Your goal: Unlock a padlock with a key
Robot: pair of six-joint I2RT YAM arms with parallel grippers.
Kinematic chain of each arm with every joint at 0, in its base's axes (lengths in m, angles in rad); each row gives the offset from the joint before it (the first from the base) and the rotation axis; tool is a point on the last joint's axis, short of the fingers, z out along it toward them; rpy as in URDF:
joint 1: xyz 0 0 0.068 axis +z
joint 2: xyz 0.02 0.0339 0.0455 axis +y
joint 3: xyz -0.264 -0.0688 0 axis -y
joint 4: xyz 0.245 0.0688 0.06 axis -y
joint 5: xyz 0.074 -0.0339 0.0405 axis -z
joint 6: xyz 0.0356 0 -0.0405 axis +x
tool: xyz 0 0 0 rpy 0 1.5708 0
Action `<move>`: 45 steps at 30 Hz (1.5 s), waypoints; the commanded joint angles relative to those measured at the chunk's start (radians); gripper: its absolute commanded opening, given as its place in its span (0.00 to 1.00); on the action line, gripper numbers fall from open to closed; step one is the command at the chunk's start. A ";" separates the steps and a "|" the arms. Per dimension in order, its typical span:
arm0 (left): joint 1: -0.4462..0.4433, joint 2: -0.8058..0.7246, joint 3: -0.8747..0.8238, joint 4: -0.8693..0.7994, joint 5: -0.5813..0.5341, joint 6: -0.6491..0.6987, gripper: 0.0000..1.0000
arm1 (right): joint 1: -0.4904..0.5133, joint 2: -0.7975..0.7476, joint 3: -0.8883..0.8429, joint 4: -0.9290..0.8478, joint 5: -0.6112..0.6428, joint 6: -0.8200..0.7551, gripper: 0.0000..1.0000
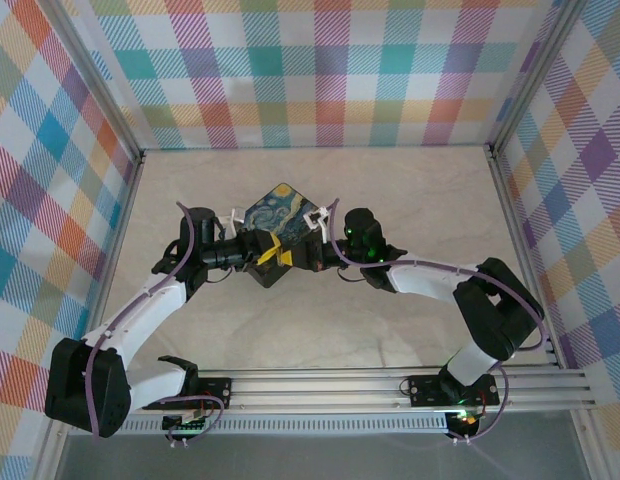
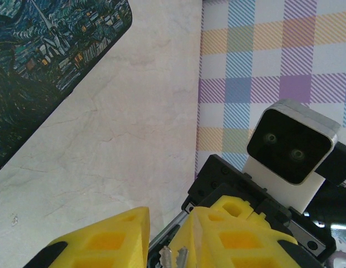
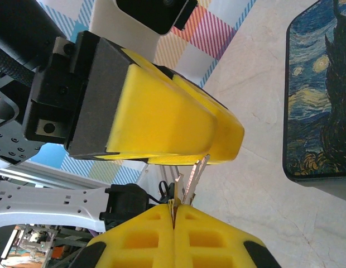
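Observation:
My right gripper [image 3: 174, 207] is shut on the key [image 3: 191, 174], a slim silvery blade that sticks up from its yellow fingertips, with a second blade beside it. The blades' tips reach the yellow fingers [image 3: 162, 120] of my left gripper, which hovers just above them. In the left wrist view the key [image 2: 174, 258] shows in the narrow gap of my left gripper [image 2: 172, 218], whose jaws stand a little apart without pressing on it. From above, the two grippers meet nose to nose [image 1: 274, 256] at the table's middle. The padlock is hidden.
A black box with a starry-night lid [image 1: 280, 215] lies beneath the grippers, showing both behind and in front of them. Pale marble tabletop [image 1: 390, 190] runs to checked walls on three sides. The rail with the arm bases [image 1: 390, 385] lines the near edge.

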 commanded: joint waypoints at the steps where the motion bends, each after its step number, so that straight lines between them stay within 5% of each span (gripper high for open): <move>1: 0.011 -0.008 -0.018 0.043 0.021 -0.026 0.25 | -0.005 0.021 -0.002 0.077 -0.025 0.032 0.00; 26: 0.037 -0.043 -0.028 0.023 0.028 -0.028 0.16 | -0.026 0.101 -0.010 0.225 -0.008 0.160 0.00; 45: 0.052 -0.020 -0.026 -0.014 0.019 0.042 0.19 | -0.024 0.119 0.008 0.279 -0.054 0.218 0.00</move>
